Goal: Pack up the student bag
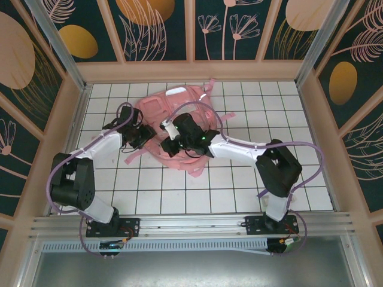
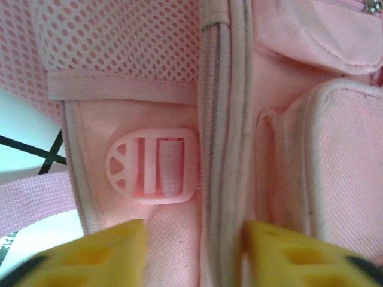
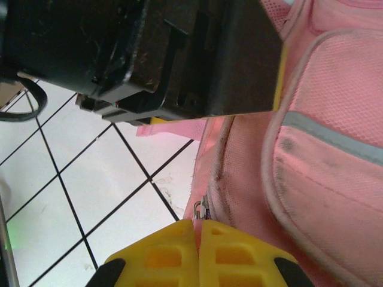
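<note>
While student bag (image 1: 179,103) lies flat | contents hidden | left pincer (image 2: 194,239) straddles seam (image 2: 222,149)

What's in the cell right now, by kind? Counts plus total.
student bag: 1
robot hands: 2 (left hand, right hand)
Total: 3

Desk (image 1: 239,191): white tiles, dark grid lines. Walls (image 1: 161,30): dark teal panels, peach and gold plant motifs, pale wooden frames. Metal rail (image 1: 191,224) along near edge.
</note>
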You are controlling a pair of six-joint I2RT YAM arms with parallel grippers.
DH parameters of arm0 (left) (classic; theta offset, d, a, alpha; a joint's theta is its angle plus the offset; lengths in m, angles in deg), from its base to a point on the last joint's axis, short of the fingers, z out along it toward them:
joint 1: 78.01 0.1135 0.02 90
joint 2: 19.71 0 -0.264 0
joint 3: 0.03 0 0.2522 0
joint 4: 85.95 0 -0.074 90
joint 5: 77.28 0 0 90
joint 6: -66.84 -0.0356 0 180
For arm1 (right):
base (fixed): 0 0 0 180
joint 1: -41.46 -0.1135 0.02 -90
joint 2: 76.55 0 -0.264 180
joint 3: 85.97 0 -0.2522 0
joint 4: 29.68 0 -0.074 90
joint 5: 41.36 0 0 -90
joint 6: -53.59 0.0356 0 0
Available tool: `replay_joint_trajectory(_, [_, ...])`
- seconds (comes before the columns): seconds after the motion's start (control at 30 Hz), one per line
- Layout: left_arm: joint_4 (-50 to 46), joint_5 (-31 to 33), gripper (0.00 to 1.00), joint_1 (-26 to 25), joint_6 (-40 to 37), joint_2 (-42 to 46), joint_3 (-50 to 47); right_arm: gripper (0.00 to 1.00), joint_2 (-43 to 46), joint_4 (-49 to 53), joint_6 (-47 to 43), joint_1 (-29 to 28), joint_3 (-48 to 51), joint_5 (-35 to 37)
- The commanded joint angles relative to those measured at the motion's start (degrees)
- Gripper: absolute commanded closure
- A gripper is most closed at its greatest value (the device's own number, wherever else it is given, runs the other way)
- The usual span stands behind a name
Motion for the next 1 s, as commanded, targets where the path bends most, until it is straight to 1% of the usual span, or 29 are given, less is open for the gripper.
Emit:
replay_joint_trajectory(0.0, [1.0,5.6,0.93,-0.1,0.6,-1.3,1.3,1.0,2.5,-3.3,3.0,-2.2,-0.8,2.7])
replay_joint_trajectory(0.03, [0.9,6.7,1.0,0.0,-0.2,-1.4,2.0,1.0,3.6,-3.2,3.2,-2.4,0.8,3.8])
replay_joint_trajectory(0.13, [0.1,7.2,1.0,0.3,-4.8,-2.8,5.5,1.0,7.1,-4.0,4.9,-2.2,8.8,10.2])
replay_joint_trajectory(0.27, [-5.2,6.3,1.0,2.0,-10.0,-6.4,10.9,1.0,12.1,-3.9,8.2,-1.0,17.3,17.9])
replay_joint_trajectory(0.37, [-5.7,3.1,1.0,4.0,-12.6,-7.0,11.1,1.0,15.7,-3.1,10.0,0.3,21.7,22.3])
replay_joint_trajectory(0.47, [-5.1,1.7,1.0,4.7,-17.6,-6.7,10.5,1.0,19.0,-3.5,11.9,3.9,26.2,25.4])
replay_joint_trajectory(0.6, [-5.8,2.8,1.0,5.3,-22.5,-7.7,10.2,1.0,20.9,-6.3,11.0,12.4,29.7,26.3])
replay_joint_trajectory(0.67, [-6.9,2.4,1.0,6.2,-24.8,-8.8,11.2,1.0,21.4,-7.2,9.1,14.8,29.9,26.7])
replay_joint_trajectory(0.7, [-7.6,1.9,1.0,6.7,-26.4,-10.3,12.3,1.0,21.7,-7.5,7.2,15.4,29.5,25.5])
replay_joint_trajectory(0.77, [-9.2,2.1,1.0,7.4,-28.8,-11.9,15.2,1.0,22.0,-7.2,3.0,15.1,28.3,21.8])
replay_joint_trajectory(0.83, [-10.2,2.4,1.0,8.1,-30.1,-13.6,19.0,1.0,21.9,-6.8,-0.1,14.0,26.8,15.7])
replay_joint_trajectory(0.87, [-11.0,2.4,1.0,8.3,-30.2,-14.8,21.5,1.0,21.5,-6.7,-1.1,12.8,26.1,13.6])
replay_joint_trajectory(0.93, [-11.8,2.4,1.0,8.6,-30.0,-17.3,25.9,1.0,20.5,-6.8,-2.9,9.4,24.6,11.6])
replay_joint_trajectory(0.97, [-11.8,2.7,0.92,8.7,-29.4,-18.5,28.1,1.0,19.5,-6.8,-3.2,7.7,23.5,11.3])
